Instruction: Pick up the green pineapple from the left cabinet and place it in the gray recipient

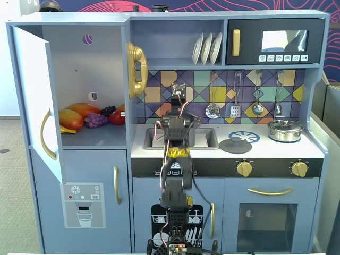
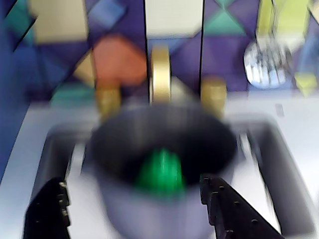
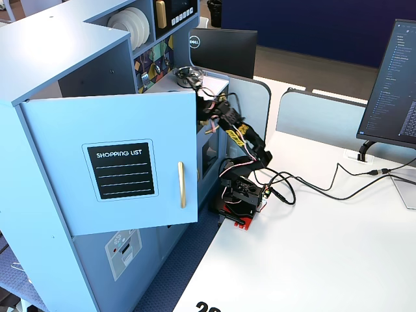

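Jaws spread wide, empty; gripper [image 2: 137,206] hovers over the gray recipient [image 2: 124,219]. Green pineapple [image 2: 160,173] sits inside, below between them. Looks light, rigid, bumpy; grip mid-body

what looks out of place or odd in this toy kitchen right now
Two things: the left cabinet door hangs wide open, and the gray recipient sits in the sink with the green pineapple inside. Nothing looks spilled or broken.

Office bkgd around the white desk [image 3: 338,240]: dark monitor [image 3: 223,52] behind it by gray partition panels [image 3: 322,120], second monitor [image 3: 392,91] at its right edge, blue-gray carpet [image 3: 172,273] below, even bright light.
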